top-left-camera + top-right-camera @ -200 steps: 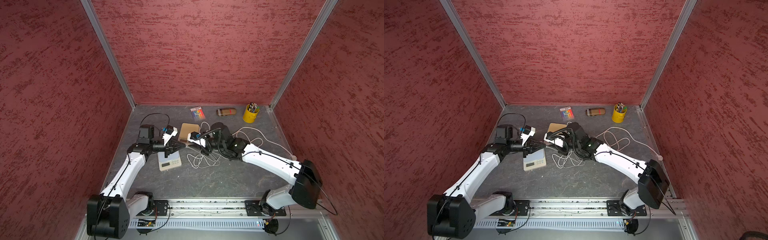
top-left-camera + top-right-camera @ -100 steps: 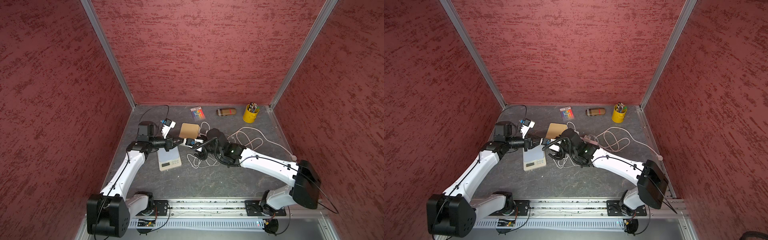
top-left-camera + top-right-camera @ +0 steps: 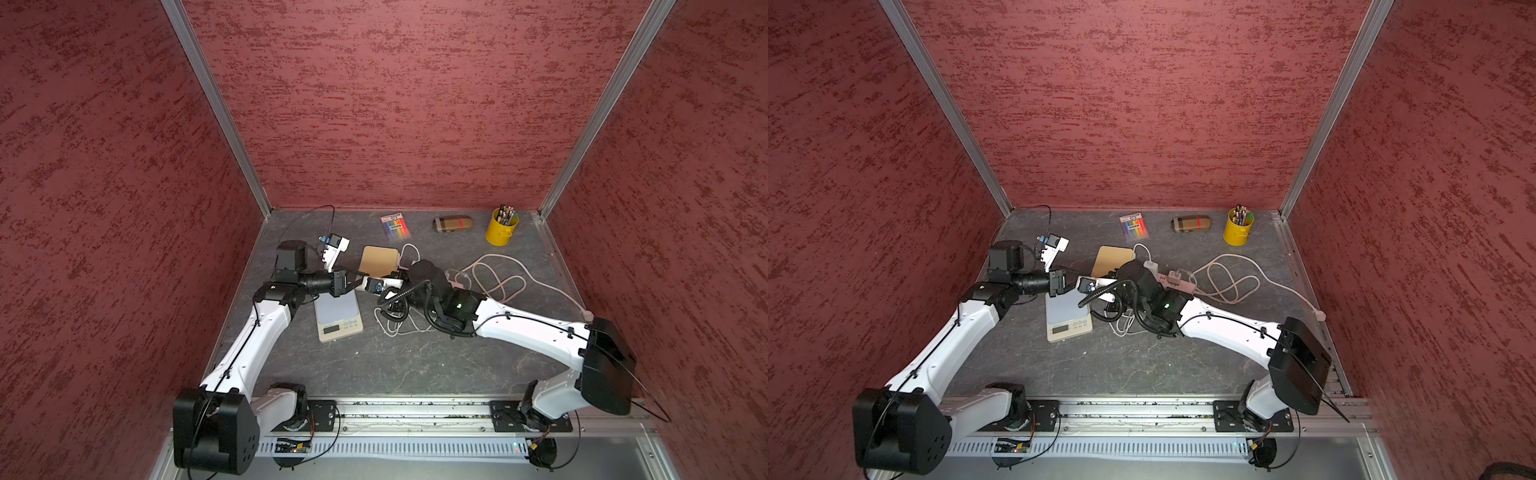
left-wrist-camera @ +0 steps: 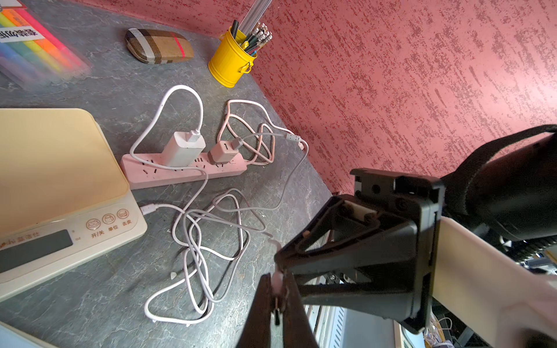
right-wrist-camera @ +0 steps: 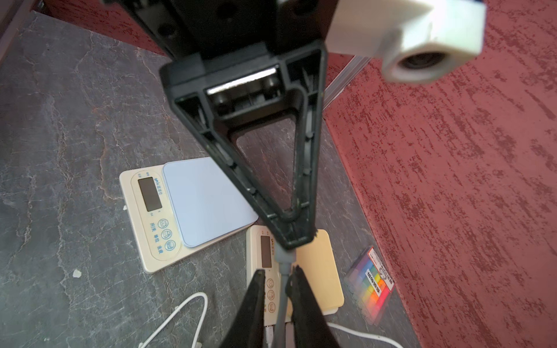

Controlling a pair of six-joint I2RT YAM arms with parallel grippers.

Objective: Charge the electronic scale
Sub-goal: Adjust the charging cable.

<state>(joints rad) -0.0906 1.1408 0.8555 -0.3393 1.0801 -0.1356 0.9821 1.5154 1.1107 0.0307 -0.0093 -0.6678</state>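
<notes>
Clerk: Little change, both top views; a second ago the left gripper (image 3: 360, 282) sits over the blue-topped scale (image 3: 337, 308); now it is still about there, and the right gripper still meets it, tip to tip.

Checker: Blue-topped scale itself?

Clerk: Flat on the table (image 3: 415, 365), unmoved; nothing plugged in that shows.

Checker: Left wrist view?

Clerk: Left jaws pressed together on a small pale piece; right gripper (image 4: 278, 262) nose-on just above; grey cable (image 4: 293, 138) runs from the small charger (image 4: 223, 152) on the power strip (image 4: 180, 176); white plug (image 4: 149, 208) lies at the tan-topped scale's side, seated or not I cannot tell.

Checker: Right wrist view?

Clerk: Left gripper pinches the grey cable at its plug end; right fingers (image 5: 254, 301) stand narrowly apart with the cord between them; gripping or merely straddling, I cannot tell.

Checker: Meaning for the task?

Clerk: Handover of the plug for a fresh grip, by my reading; insertion into the blue-topped scale not yet done.
</notes>
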